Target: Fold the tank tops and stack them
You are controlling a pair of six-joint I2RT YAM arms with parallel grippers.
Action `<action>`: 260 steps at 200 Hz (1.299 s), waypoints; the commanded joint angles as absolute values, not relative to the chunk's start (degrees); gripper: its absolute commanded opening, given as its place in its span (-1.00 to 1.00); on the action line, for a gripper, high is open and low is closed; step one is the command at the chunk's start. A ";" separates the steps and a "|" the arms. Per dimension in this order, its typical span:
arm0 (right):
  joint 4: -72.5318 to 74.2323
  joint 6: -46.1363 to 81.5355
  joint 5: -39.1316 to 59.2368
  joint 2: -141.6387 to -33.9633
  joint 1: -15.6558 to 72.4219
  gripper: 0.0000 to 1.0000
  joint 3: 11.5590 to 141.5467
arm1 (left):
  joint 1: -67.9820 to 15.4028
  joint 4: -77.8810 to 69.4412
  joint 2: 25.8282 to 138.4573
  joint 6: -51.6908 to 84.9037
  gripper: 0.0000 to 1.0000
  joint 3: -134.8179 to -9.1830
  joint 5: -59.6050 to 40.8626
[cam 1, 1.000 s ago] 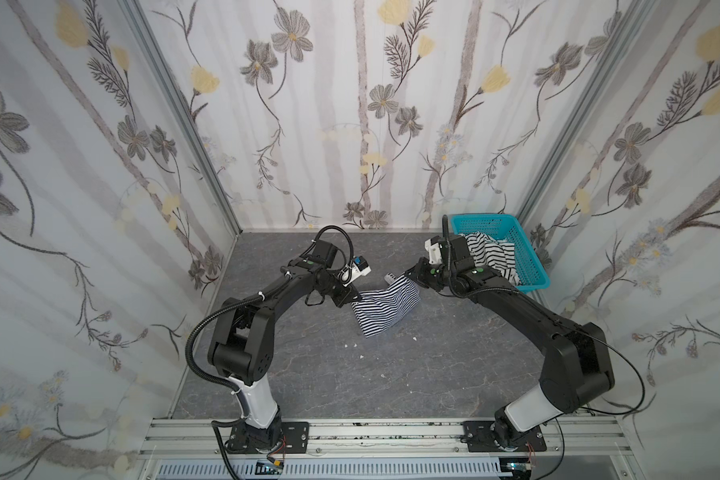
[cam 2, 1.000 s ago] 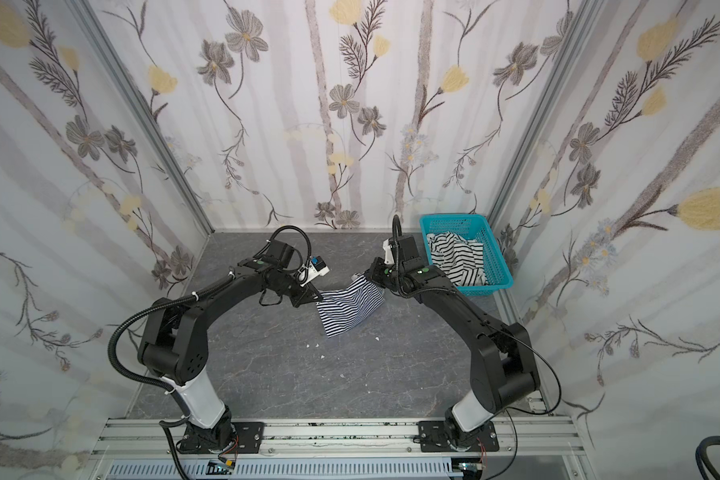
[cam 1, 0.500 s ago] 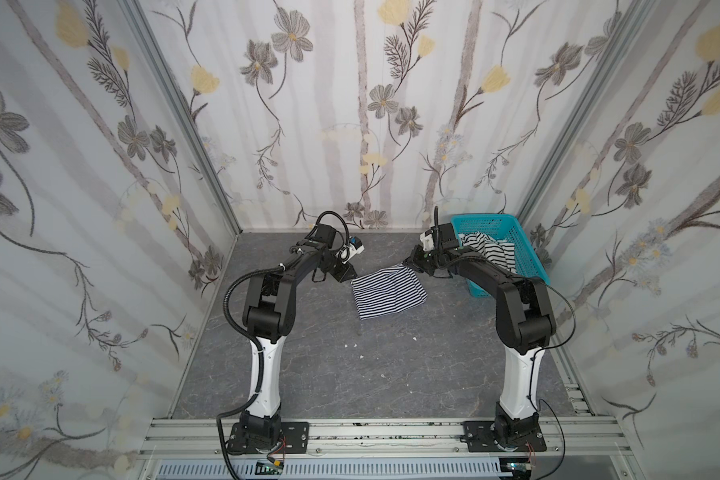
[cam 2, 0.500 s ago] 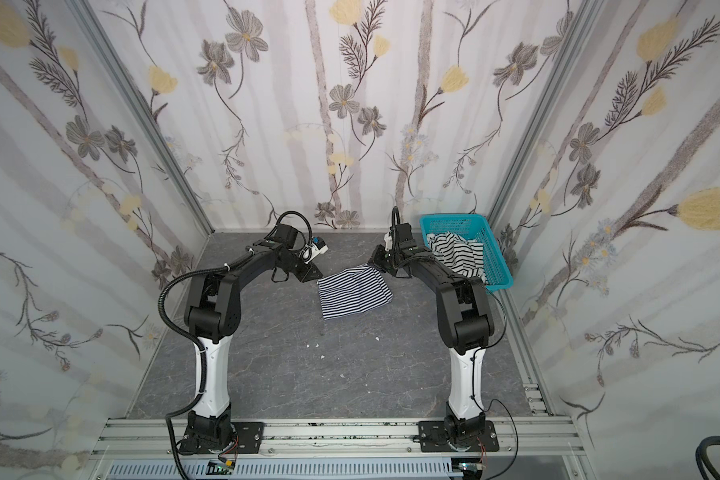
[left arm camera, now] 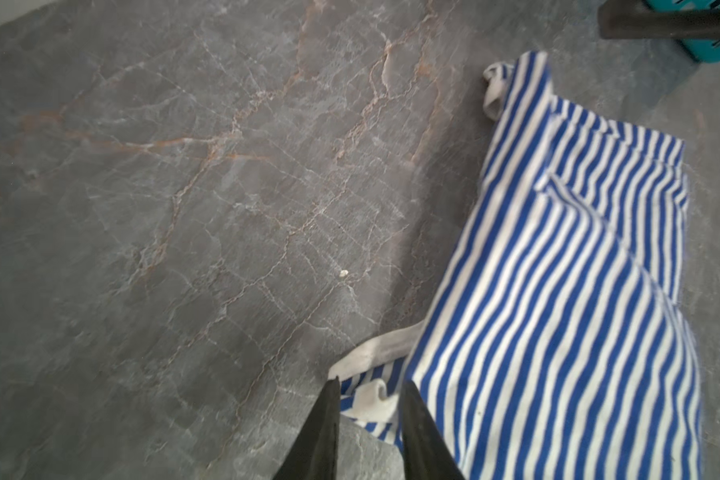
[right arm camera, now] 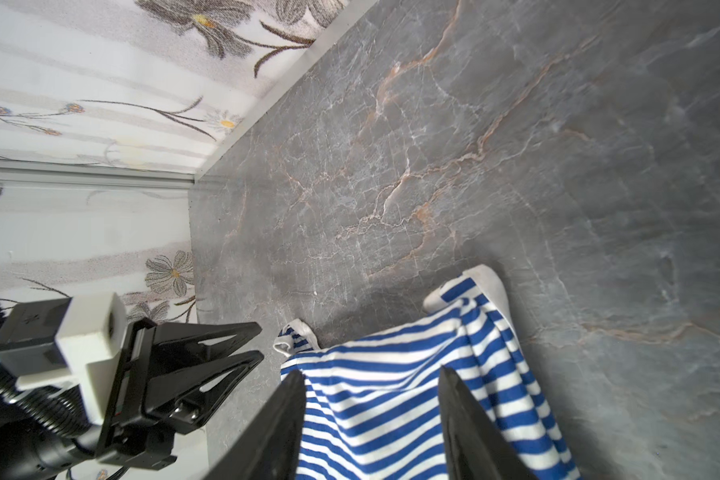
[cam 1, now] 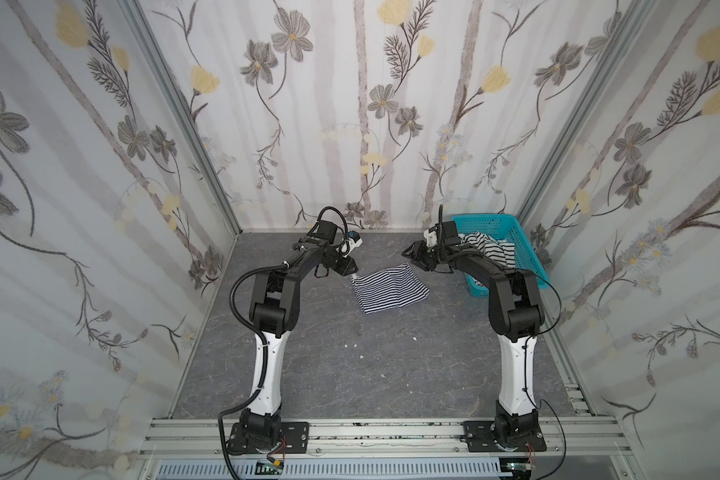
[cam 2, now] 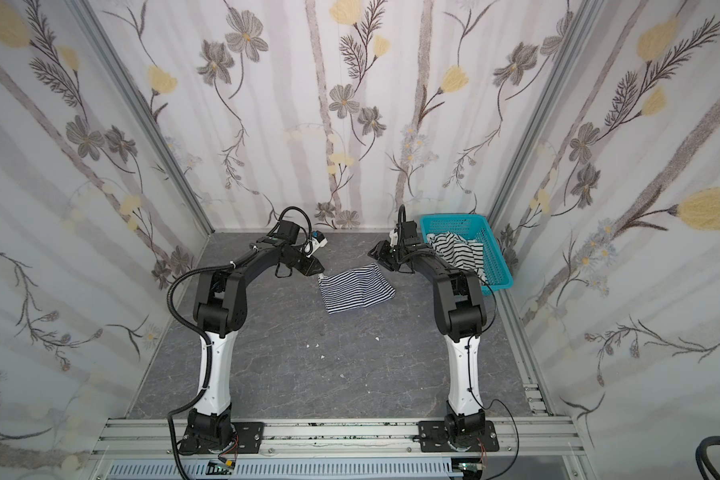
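One of the tank tops, with thin navy-and-white stripes, lies folded flat mid-table in both top views. My left gripper sits at its far left corner, jaws slightly open, a loose white strap lying between the fingertips. At the far right corner, my right gripper hovers open just above the cloth, gripping nothing. The other tank top, with wider black-and-white stripes, lies crumpled in the teal basket.
The basket stands in the back right corner against the wall. Flowered walls close in the table on three sides. Small white crumbs dot the grey marble table nearer the arm bases. A metal rail runs along the front edge.
Both grippers carried the hanging navy-striped top toward the back, laid it down flat and opened, letting go of its corners.
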State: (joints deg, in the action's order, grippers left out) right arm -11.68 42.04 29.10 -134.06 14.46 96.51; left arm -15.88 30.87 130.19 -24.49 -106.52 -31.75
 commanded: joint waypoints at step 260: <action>-21.75 40.09 20.10 -145.75 16.33 -0.57 108.76 | -20.88 22.68 130.90 -23.00 -0.51 -93.93 -7.41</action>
State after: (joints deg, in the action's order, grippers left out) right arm -18.72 38.81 24.16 -146.23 16.64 108.01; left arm -21.32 18.35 129.19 -23.73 -93.95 -17.85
